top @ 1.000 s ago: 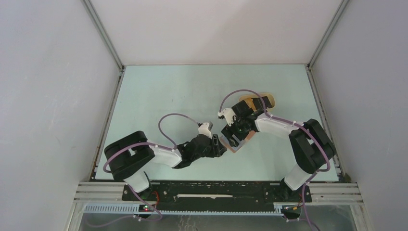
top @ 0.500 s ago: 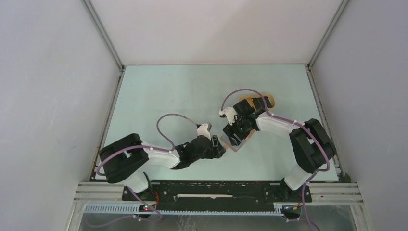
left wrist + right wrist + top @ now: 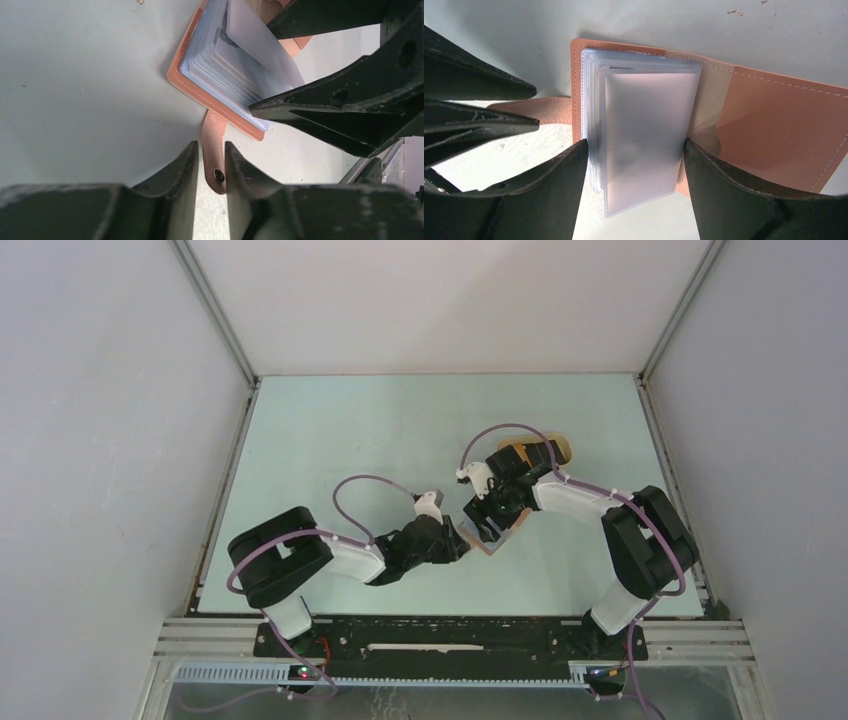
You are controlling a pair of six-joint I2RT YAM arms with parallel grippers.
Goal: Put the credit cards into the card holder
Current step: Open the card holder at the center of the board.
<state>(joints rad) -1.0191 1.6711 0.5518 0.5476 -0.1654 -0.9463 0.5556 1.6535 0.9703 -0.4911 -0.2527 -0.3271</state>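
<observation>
At the near middle of the table (image 3: pixel 330 430), my left gripper (image 3: pixel 211 145) sits low with its fingers drawn in close on either side of the strap (image 3: pixel 213 127), the snap (image 3: pixel 218 175) lying between them. One finger looks to touch the strap's edge, but whether they bite I cannot tell. My right gripper (image 3: pixel 635 144) stands wide across the sleeves (image 3: pixel 644 110), both fingers against the stack's side edges. I read that as a light hold on the top leaves, which stand lifted off the rest in the left wrist view. The holder (image 3: pixel 774 125) lies open and flat under both. Neither hand carries a card, and I can make out no cards in any view. The tray (image 3: pixel 565 448) beyond the right arm is mostly hidden by it. The step, as I judge it, is pinning the holder and opening a pocket. I'd anchor the strap firmly so the holder can't skid, and lift the leaves only enough to gape one pocket, since thin plastic will likely buckle under a squeeze. Room is tight: the grippers nearly meet fingertip to fingertip, so any move should go outward. There is bare table to the left and far side, while the near edge lies close behind the left arm.
</observation>
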